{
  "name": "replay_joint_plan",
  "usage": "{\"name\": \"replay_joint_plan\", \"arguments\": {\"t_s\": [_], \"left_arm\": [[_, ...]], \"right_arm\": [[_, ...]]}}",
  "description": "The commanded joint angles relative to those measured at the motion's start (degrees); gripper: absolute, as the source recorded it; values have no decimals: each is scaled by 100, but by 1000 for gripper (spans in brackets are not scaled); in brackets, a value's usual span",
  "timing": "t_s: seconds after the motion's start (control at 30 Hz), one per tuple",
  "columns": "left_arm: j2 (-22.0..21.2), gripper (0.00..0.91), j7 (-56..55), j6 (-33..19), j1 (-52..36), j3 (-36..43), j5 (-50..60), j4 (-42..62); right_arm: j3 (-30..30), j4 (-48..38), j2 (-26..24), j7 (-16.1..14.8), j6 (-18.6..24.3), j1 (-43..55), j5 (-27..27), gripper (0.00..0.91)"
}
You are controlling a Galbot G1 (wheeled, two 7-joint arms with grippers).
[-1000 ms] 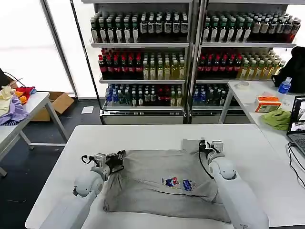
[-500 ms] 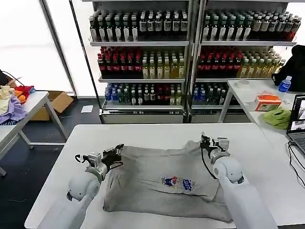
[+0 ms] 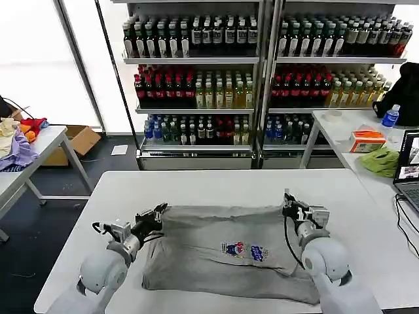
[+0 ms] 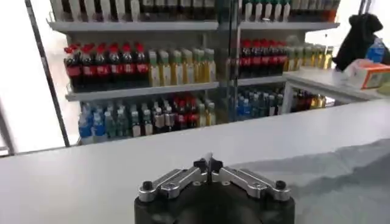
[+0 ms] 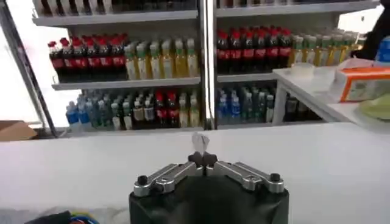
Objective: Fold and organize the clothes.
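Both my grippers are clamped on the far corners of one light grey shirt (image 3: 226, 252) that lies spread across the white worktop (image 3: 216, 186), its small multicoloured chest print (image 3: 243, 250) facing up. My left gripper (image 3: 156, 214) pinches the far left corner, and my right gripper (image 3: 291, 204) pinches the far right corner, fingers together on the cloth.

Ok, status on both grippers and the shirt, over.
Left gripper shut on the light grey cotton shirt at its far left corner. Right gripper shut on its far right corner. Shirt on white table, far edge lifted; nothing obstructing.
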Motion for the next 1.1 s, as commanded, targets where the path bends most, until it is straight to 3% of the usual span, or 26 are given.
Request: {"name": "replay_joint_plan", "arguments": {"t_s": [0.03,0.4,0.93,0.97,1.0,1.03,1.1], "left_arm": [[52,0,76,-32,759,-57,268,-304],[110,0,86,11,984,-26,427,-337],[57,10,194,-19,1080,-22,740,-247],[48,786,196,-27,1106,-22,797,-291],[39,907,194,-30,1119,-23,833,-312],[13,907,189,-35,1130,-29,901,-342],[-23,907,169,-69,1136,-39,970,-393]], "right_arm": [[573,804,-23,194,-7,-1528,-97,0],[795,1233,30,314,75,-2402,-301,0],[231,931,229,484,272,-2571,-927,0],[216,888,243,496,285,-2555,-952,0],[208,861,253,495,291,-2546,-971,0],[193,800,261,487,317,-2528,-1009,0],[169,731,277,479,324,-2508,-1046,202]]}}
